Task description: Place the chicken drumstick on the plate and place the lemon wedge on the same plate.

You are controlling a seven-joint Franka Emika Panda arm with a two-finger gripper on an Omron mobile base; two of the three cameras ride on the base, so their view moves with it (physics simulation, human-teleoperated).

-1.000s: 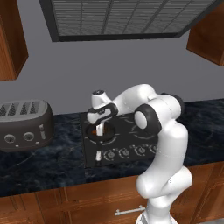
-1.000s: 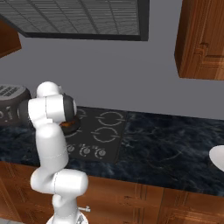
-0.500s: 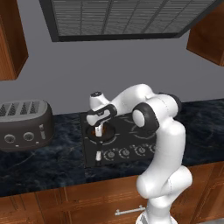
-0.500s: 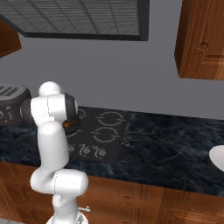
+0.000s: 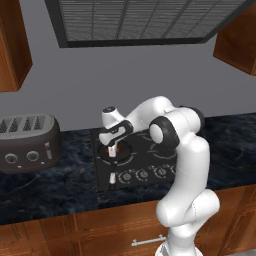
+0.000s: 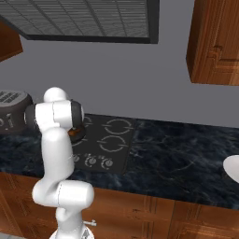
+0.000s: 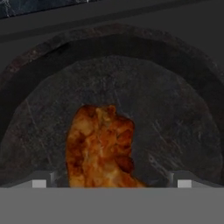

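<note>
Chicken drumstick (image 7: 101,148) lies in round dark pan on cooktop (image 5: 142,162), lumpy glazed orange-brown, between claw's two tips. Gripper (image 7: 109,183) spread wide, holding nothing, hanging right over pan; looks slightly lower than half second back, otherwise scene unchanged. Pan rough, stone-like inside. White plate (image 6: 232,168) sits far off along dark marbled counter (image 6: 186,158), edge just showing. Grey toaster (image 5: 27,142) stands beside cooktop, well clear of arm.

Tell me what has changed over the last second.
The gripper has sunk slightly toward the stove, its open jaws now straddling the chicken drumstick in the dark pan. Nothing grasped or released. Toaster, plate and base stayed put.
</note>
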